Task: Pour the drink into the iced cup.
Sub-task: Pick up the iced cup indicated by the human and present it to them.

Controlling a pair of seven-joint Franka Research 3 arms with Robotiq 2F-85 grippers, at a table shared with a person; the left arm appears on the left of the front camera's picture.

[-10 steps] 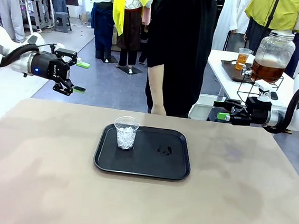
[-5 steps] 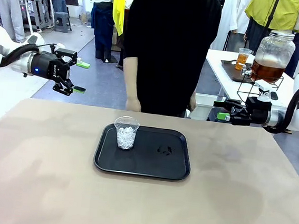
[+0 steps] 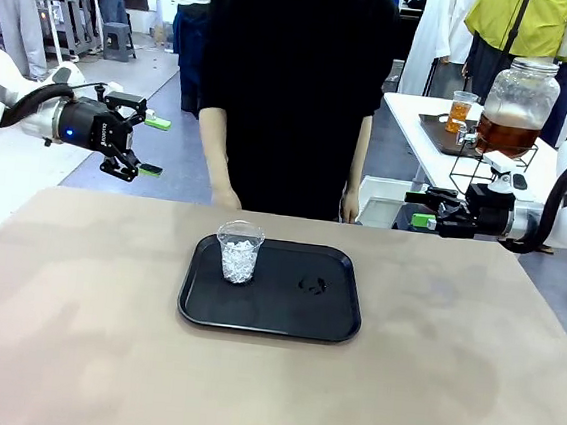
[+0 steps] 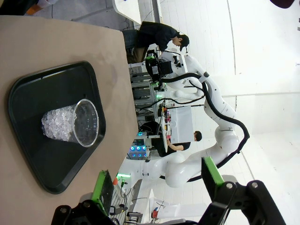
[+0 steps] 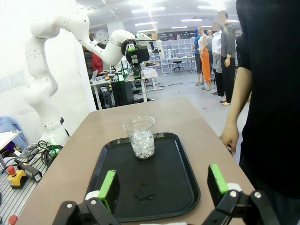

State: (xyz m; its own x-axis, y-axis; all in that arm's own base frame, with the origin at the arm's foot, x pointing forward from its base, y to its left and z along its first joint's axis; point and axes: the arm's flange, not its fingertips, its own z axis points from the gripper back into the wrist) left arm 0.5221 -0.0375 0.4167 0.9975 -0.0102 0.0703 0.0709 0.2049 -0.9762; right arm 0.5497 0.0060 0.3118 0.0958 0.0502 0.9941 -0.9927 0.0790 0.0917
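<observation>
L fingers (image 3: 148, 170) hang in the air off the far-L corner of the worktop (image 3: 71, 333), tips pointing R. They're spread wide w/ nothing btwn them. In the L wrist view the same fingers (image 4: 102, 187) stand wide apart, green pads facing each other over an empty gap.

R fingers (image 3: 422, 221) hover off the far-R edge of the worktop, tips pointing L, also wide open and holding nothing. The R wrist view has them (image 5: 108, 185) well spread, looking over the tray.

Black tray (image 3: 283, 318) lies flat approx mid-worktop. Iced cup (image 3: 239, 251), a clear plastic one, stands upright on the tray's far-L part, about half full of white ice, no liquid visible in it. Same cup from the L wrist (image 4: 70, 126) and the R wrist (image 5: 140, 137). A small wet smear (image 3: 312, 286) marks the tray R of the cup, not touching it.

Amber drink (image 3: 460, 113) sits in a small clear cup on a white side table (image 3: 413, 120) at far R, behind the R arm, well apart from the iced cup. A big glass jar (image 3: 521, 95) on a wire stand just R of it also holds amber liquid in its lower part.

A person in a black top (image 3: 296, 83) stands at the far edge, facing the worktop, arms down, one hand (image 5: 230, 137) near the edge, empty.
</observation>
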